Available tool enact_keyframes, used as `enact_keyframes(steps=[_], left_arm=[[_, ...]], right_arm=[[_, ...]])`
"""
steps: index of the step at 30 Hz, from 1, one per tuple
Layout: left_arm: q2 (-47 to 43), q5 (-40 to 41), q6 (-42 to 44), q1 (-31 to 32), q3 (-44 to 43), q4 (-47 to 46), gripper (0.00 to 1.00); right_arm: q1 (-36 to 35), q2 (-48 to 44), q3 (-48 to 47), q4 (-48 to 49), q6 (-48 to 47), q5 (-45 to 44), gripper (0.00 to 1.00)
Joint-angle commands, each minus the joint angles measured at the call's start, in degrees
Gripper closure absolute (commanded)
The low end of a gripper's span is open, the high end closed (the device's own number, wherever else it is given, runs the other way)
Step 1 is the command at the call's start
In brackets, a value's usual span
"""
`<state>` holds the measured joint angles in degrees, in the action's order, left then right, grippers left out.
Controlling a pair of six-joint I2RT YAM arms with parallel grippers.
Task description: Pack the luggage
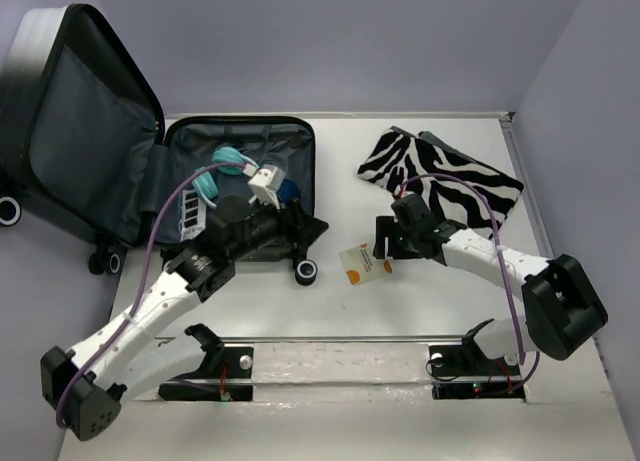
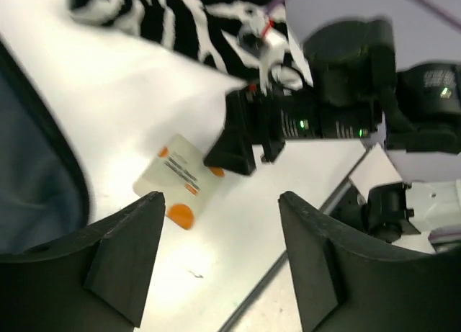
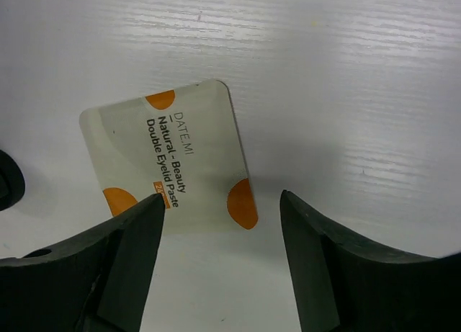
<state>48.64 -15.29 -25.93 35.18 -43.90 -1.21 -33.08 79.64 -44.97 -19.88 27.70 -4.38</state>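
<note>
With the luggage (image 1: 290,146) open at upper left and left fingers (image 2: 122,253) and right fingers (image 3: 122,260) both wide, we should centre the right pair over the packet (image 3: 173,155) flat on the surface (image 3: 346,73) before closing.

This looks like a robotics laboratory, more exactly a small test cell. A white table (image 1: 340,311) is closed in by plain pale-violet walls (image 1: 350,41) at its far side and its right side. At the table's near edge, a left robot arm (image 1: 140,321) and a right robot arm (image 1: 490,256) are bolted by a metal rail (image 1: 340,356), and violet cables (image 1: 160,221) run along them.
</note>
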Motion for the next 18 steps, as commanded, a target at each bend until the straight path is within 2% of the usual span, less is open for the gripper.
enact_keyframes(steps=[1, 6, 8, 12, 18], left_arm=[[6.36, 10.53, -6.31, 13.23, 1.27, -4.14, 0.27], [16.47, 17.11, -11.94, 18.95, 3.56, -6.70, 0.37], [20.41, 18.62, -13.35, 20.19, 2.68, -6.52, 0.39], [27.10, 23.97, -15.46, 22.91, 1.45, -6.35, 0.38], [37.92, 30.31, -16.08, 25.03, -2.59, -4.76, 0.34]], right_arm=[[4.59, -3.34, 3.47, 4.58, 1.74, 3.84, 0.30], [6.71, -3.35, 5.86, 8.10, 1.30, 8.16, 0.40], [7.24, -3.26, 6.30, 8.98, 0.95, 9.13, 0.46], [7.77, -2.21, 7.09, 10.29, -0.02, 11.58, 0.51], [7.77, -1.15, 9.20, 14.34, 0.60, 15.28, 0.50]])
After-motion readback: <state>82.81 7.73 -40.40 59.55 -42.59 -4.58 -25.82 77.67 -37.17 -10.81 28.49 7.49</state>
